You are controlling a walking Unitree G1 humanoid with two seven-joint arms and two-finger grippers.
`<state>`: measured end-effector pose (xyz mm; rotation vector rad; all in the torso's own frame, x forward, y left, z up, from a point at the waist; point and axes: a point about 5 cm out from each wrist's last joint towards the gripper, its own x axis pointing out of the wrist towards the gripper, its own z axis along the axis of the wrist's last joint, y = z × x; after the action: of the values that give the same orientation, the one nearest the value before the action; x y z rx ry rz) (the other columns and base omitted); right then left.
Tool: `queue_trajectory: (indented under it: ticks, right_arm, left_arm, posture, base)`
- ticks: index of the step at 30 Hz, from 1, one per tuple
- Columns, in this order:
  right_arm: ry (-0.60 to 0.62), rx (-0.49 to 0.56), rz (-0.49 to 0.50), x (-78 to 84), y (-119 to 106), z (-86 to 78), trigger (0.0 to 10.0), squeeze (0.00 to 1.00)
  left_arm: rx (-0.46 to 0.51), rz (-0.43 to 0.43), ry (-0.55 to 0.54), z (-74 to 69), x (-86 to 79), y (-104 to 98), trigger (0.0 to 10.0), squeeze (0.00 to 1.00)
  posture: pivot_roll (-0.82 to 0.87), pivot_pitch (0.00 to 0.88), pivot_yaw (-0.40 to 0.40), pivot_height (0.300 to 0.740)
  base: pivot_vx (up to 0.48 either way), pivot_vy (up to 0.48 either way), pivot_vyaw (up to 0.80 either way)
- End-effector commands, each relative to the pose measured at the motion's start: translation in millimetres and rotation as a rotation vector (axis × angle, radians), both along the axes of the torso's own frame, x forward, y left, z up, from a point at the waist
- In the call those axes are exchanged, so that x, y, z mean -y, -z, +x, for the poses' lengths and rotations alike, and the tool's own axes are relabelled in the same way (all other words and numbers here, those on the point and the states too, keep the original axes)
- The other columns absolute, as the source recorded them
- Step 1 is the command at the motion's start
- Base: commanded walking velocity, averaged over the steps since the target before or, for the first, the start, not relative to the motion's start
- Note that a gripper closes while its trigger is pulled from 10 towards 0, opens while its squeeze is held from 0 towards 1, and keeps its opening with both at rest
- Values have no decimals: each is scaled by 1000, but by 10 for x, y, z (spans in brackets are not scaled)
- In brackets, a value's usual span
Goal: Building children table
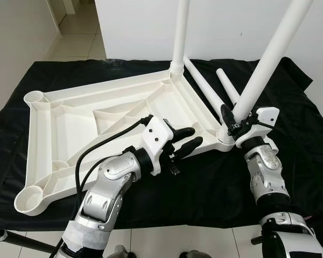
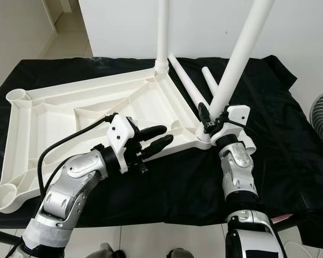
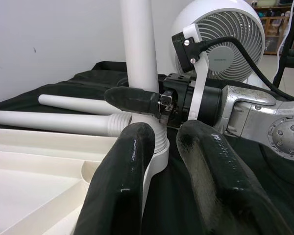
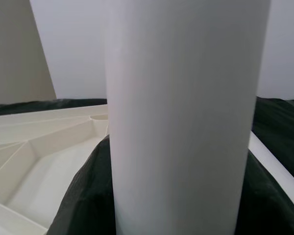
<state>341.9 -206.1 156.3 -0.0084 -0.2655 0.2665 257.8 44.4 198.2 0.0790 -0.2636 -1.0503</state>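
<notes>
My right hand (image 1: 230, 121) is clenched around the base of a white leg (image 1: 264, 67) that stands tilted in the near right corner socket of the upturned white tabletop (image 1: 70, 126), which lies on the black-draped worktop (image 1: 290, 161). My left hand (image 1: 189, 141) hovers released, fingers parted, just over the tabletop's near edge beside that corner. Another leg (image 1: 180, 32) stands upright in the far corner socket, and two loose legs (image 1: 207, 91) lie on the cloth beyond my right hand.

Bright, even indoor light; soft shadows; eye views sharp; wrist close-ups slightly blurred.
</notes>
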Motion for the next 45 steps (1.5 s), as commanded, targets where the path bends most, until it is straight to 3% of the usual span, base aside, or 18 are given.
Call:
queue_trajectory:
  ticks: [1, 9, 16, 28, 33, 45]
  right_arm:
    - [-4, -131, -53, 33, 312, -85, 10000, 0]
    - [-110, -100, -166, -56, 388, -248, 10000, 0]
    - [-166, -107, -174, -116, 474, -381, 10000, 0]
    - [-179, -138, -87, -132, 523, -483, 10000, 0]
    - [-164, -219, 28, -189, 579, -476, 10000, 0]
    - [-119, -288, 34, -159, 652, -442, 10000, 0]
  left_arm:
    - [-2, -17, -55, -2, -13, -11, 10000, 0]
    - [-2, -20, -59, -2, -22, -11, 10000, 0]
    - [0, -19, -56, -3, -22, -12, 10000, 0]
    - [0, -13, -45, -12, -18, -5, 10000, 0]
    - [-1, -14, -39, -20, -8, -6, 10000, 0]
    - [-1, -12, -34, -35, -1, 2, 10000, 0]
  posture:
    - [-122, 86, 53, 740]
    - [-125, 87, 50, 740]
    - [-128, 86, 54, 740]
    - [-130, 86, 57, 740]
    - [-129, 81, 55, 740]
    - [-127, 72, 54, 740]
  base:
    - [0, 0, 0]
    - [0, 0, 0]
    - [0, 0, 0]
    - [0, 0, 0]
    - [0, 0, 0]
    - [0, 0, 0]
